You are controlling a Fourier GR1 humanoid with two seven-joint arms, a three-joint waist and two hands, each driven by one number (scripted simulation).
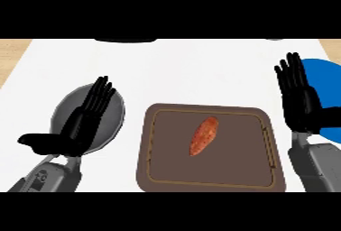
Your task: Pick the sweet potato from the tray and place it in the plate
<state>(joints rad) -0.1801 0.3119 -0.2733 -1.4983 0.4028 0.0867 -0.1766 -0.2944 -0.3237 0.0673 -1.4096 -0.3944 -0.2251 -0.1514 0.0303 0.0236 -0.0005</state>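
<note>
Currently your orange oblong sweet potato [204,136] lies in the brown rectangular tray [210,184] — grey round plate [117,110] at nine o'clock, both black hands, left hand [85,122] and right hand [297,97], released.

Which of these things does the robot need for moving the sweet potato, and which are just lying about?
For the job: sweet potato, brown tray, grey plate, left hand, right hand.
Just lying about: blue plate, partly behind the right hand.

A kitchen: a white surface [186,67] edged in pale wood carries a brown tray [149,153] with a sweet potato [204,136], a grey plate [117,108] and a blue plate [329,76].
</note>
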